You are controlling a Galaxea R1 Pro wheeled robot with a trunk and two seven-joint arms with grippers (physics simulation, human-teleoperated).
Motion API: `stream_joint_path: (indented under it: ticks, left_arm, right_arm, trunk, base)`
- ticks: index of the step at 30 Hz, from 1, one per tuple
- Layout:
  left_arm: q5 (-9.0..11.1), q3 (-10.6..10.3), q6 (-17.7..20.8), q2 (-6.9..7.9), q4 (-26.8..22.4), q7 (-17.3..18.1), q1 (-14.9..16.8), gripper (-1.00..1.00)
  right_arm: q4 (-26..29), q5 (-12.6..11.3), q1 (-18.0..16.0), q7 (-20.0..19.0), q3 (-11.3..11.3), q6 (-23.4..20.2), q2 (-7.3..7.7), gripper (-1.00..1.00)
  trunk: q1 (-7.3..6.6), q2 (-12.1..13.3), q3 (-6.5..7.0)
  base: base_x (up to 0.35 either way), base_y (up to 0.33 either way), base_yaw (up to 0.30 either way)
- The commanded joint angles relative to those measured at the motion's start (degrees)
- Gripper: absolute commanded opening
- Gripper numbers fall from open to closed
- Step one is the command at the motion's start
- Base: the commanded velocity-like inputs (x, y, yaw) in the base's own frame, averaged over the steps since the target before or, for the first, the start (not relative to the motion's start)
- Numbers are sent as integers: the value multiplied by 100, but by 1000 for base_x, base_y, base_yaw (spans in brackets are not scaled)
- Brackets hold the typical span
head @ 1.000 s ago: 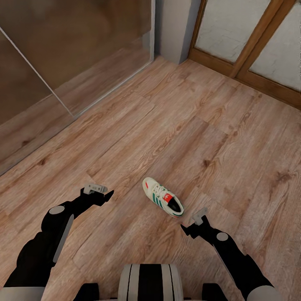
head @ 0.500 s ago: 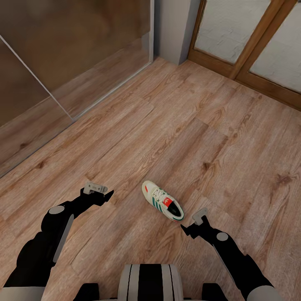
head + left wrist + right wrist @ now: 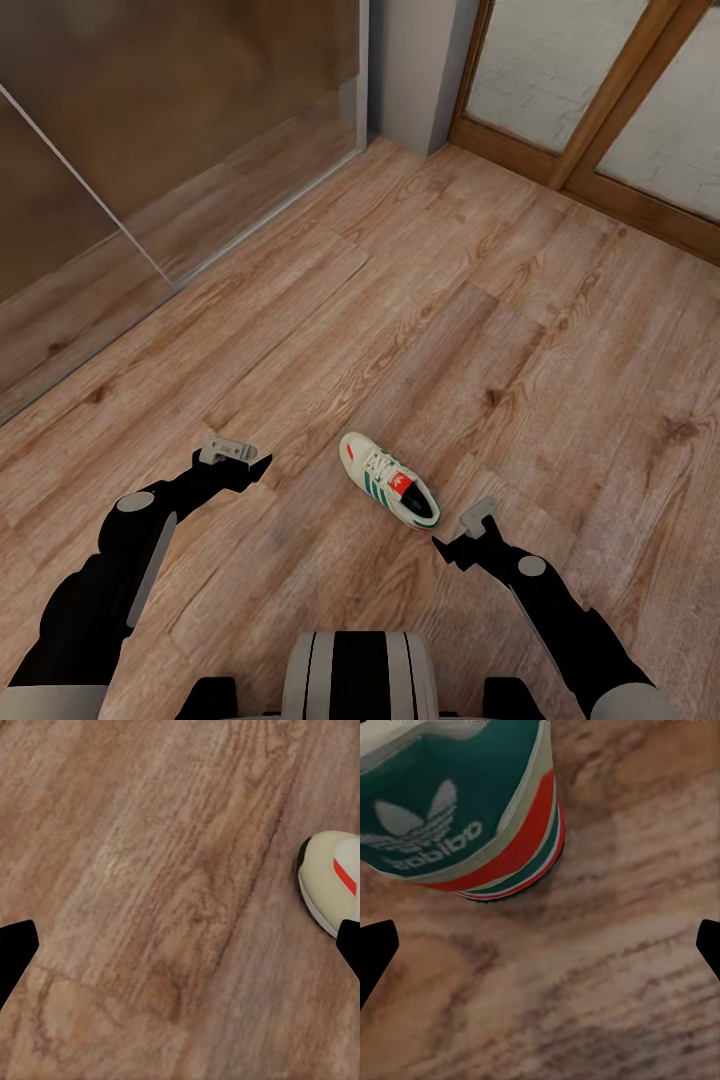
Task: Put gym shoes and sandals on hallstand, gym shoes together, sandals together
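While both arms hover low over the floor (image 3: pixel 420 260), one gym shoe (image 3: pixel 389 479) lies flat between them, heel just beside the right gripper (image 3: pixel 452 548), toe toward the left gripper (image 3: pixel 256 468). Both grippers' jaws look spread with nothing held, though the head view is coarse.

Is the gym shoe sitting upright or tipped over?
Upright. The gym shoe rests sole-down on the corridor floor: laces and red-orange tongue face up, its opening shows from above, and no gripper touches it.
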State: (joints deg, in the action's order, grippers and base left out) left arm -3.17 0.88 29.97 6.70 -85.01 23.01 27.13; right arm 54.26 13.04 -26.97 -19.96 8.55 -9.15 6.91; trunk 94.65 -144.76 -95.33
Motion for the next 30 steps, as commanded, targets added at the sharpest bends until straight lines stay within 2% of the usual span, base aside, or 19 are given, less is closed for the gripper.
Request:
stream_joint_path:
  ticks: [1,30]
  left_arm:
    - [-32,9,26,-2,-7,42,3,100]
    - [-26,9,25,-2,-7,45,3,100]
  right_arm:
    - [11,49,-1,-17,6,-25,3,100]
    - [11,49,-1,-17,6,-25,3,100]
  trunk:
    - [-1,-1,-3]
    - [-1,-1,-3]
  base:
    - [6,0,0]
    - [15,40,0]
